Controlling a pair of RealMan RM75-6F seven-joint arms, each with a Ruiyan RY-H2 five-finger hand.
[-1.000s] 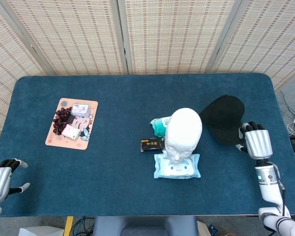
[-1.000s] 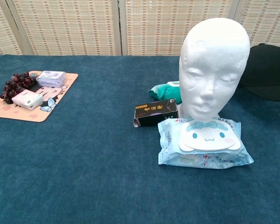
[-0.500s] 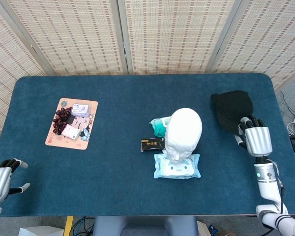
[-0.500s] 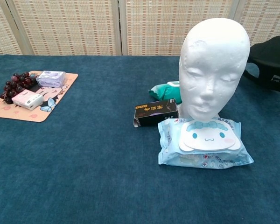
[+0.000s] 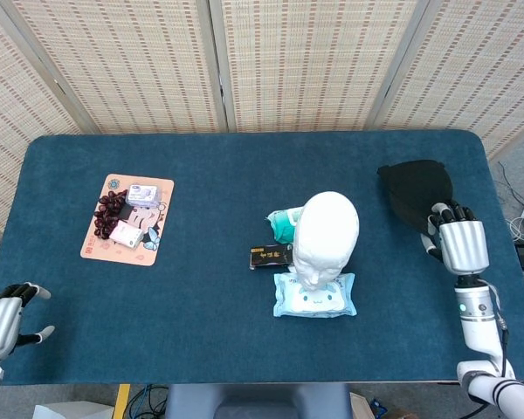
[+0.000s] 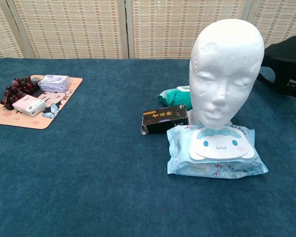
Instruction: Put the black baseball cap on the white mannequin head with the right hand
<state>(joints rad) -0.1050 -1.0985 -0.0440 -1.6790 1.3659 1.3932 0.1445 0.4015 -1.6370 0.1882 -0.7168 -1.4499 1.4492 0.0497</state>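
At the right edge of the head view, the right hand point(image 5: 460, 244) grips the black cap point(image 5: 417, 190) by its near rim, its dark fingers point(image 5: 440, 212) curled over the fabric; the cap sits just above the hand in the frame, toward the worktop's far right corner. In the chest view the cap point(image 6: 286, 67) shows at the right edge, raised off the cloth with its hollow underside and a small tag facing the camera. It looks soft, bunched and plain black. The white mannequin head point(image 5: 327, 236) stands upright near the middle of the blue worktop point(image 5: 210, 201), well apart from the cap, with bare cloth between them. A pack of wipes point(image 5: 314, 295) lies at its base, a black box point(image 5: 270, 256) and a green packet point(image 5: 282, 223) beside it. In the lower left corner, the left hand point(image 5: 2, 321) hovers over the worktop's near left corner, fingers spread and holding nothing.
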